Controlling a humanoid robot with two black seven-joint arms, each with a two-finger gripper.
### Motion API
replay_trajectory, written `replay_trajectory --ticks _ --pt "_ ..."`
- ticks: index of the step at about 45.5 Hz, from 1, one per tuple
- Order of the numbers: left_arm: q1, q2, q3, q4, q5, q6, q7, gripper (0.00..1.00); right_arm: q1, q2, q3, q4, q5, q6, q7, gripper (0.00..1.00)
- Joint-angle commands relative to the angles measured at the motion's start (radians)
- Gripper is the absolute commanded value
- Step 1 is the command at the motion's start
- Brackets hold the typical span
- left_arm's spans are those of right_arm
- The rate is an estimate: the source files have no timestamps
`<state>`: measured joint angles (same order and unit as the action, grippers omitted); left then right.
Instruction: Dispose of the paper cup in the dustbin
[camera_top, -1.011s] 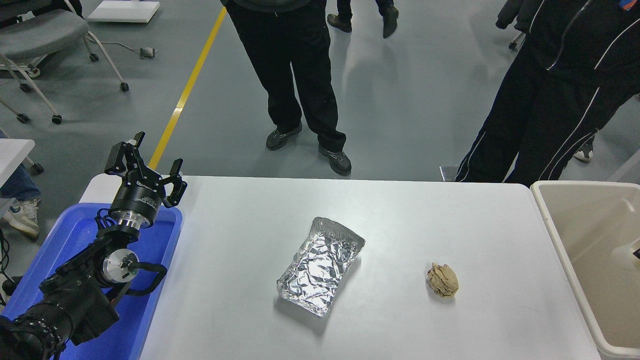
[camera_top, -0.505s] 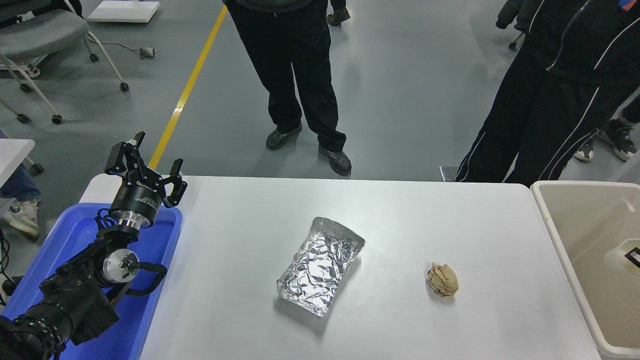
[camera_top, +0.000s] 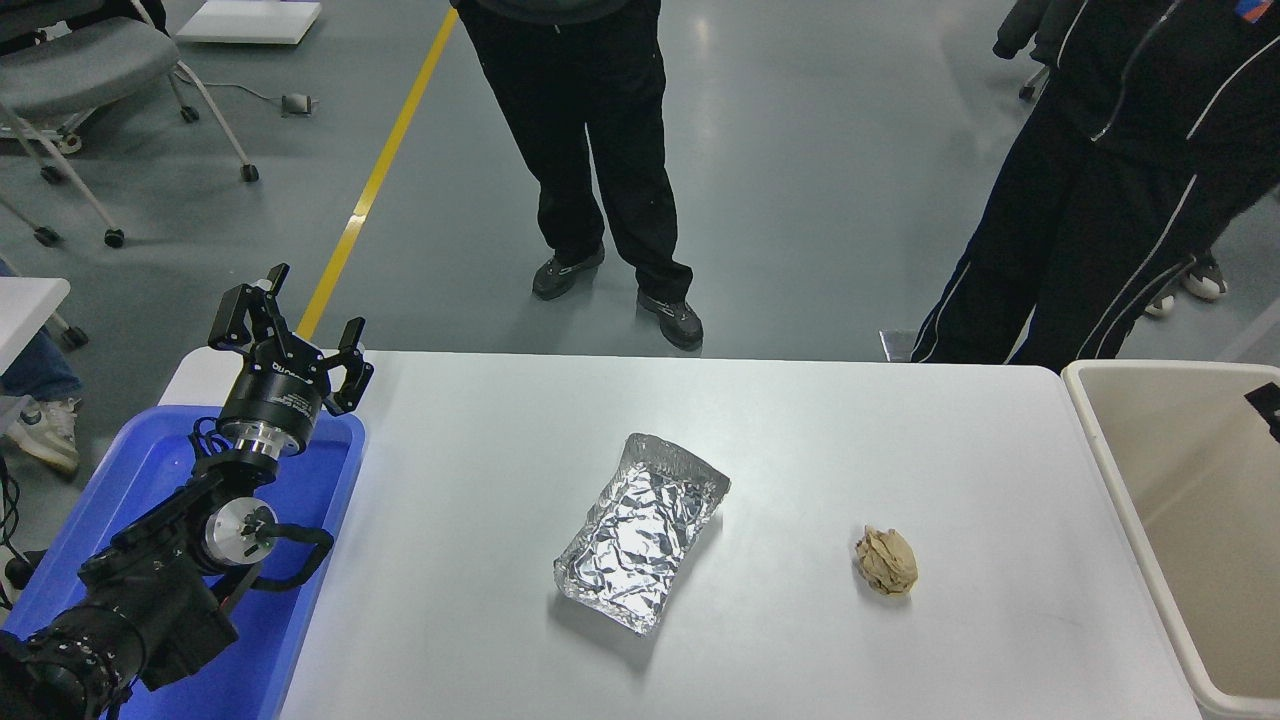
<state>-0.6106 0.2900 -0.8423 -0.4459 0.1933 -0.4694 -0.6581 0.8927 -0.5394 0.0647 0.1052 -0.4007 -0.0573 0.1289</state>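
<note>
The paper cup is out of view. The beige dustbin (camera_top: 1150, 369) stands at the table's right end, cut off by the picture's right edge; the part of its inside that shows holds nothing. Only a small black tip of my right gripper (camera_top: 1267, 407) shows at the right edge, over the dustbin. My left gripper (camera_top: 298, 322) is parked at the lower left, open and empty, above the blue tray (camera_top: 150, 470).
A crinkled silver foil pouch (camera_top: 640, 530) lies mid-table. A crumpled brown paper ball (camera_top: 886, 560) lies to its right. Two people in dark clothes stand at the far side. Wheeled chairs stand at the top left.
The white cup edge and black gripper tip seen low in the dustbin at the right edge have gone; the black tip now sits higher. The left arm has not moved.
</note>
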Motion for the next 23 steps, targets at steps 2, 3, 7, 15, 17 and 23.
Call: replay_trajectory --ticks 2,3,7,15,17,23 --pt "0.000 0.000 0.000 0.000 0.000 0.000 0.000 1.00 0.183 -0.157 0.233 0.252 0.000 -0.003 0.006 0.99" --pt "0.000 0.000 0.000 0.000 0.000 0.000 0.000 1.00 0.190 -0.169 0.248 0.275 0.000 -0.002 0.005 0.99" --pt "0.000 0.000 0.000 0.001 0.000 0.000 0.000 1.00 0.239 -0.218 0.337 0.388 0.000 0.001 0.005 0.99" --pt "0.000 0.000 0.000 0.000 0.000 0.000 0.000 1.00 0.247 -0.248 0.605 0.619 0.000 -0.001 0.005 1.00" --pt "0.000 0.000 0.000 0.000 0.000 0.000 0.000 1.00 0.239 -0.244 0.653 0.659 0.000 -0.001 0.005 0.99" --pt "0.000 0.000 0.000 0.000 0.000 0.000 0.000 1.00 0.164 -0.223 0.751 0.705 0.000 -0.001 0.006 0.99"
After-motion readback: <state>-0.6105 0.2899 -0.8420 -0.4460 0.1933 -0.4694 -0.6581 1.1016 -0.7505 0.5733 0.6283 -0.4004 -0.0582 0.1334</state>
